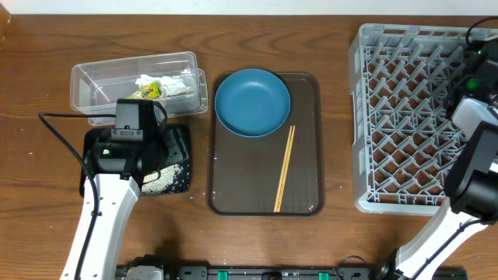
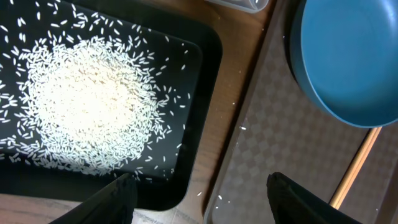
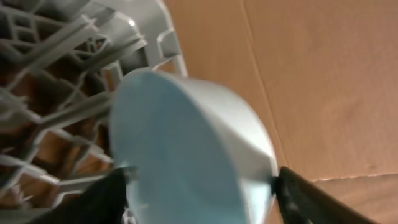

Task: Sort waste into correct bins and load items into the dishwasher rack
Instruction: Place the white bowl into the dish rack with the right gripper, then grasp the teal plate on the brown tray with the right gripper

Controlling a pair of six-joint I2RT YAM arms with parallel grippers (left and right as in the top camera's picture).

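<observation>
Was letting go of the pale-blue bowl [image 3: 186, 143] on edge, hollow toward the lens, between the right gripper's opening fingers. Tilted so, probably, to slide between pegs rather than lie flat. Hung at an outer corner of the dishwasher rack [image 3: 56, 99]; could not tell whether touching the lattice. Found the dark-blue plate [image 1: 252, 102] and chopsticks [image 1: 285, 169] on the brown serving tray [image 1: 233, 187], not yet loaded. Hovered the left gripper [image 2: 200, 183], spread wide and empty, over the black tray [image 2: 208, 62] heaped with rice [image 2: 93, 106]. Showed wrapper [image 1: 150, 90] and tissue [image 1: 175, 84] in the clear tub [image 1: 85, 78], apart from food waste.
</observation>
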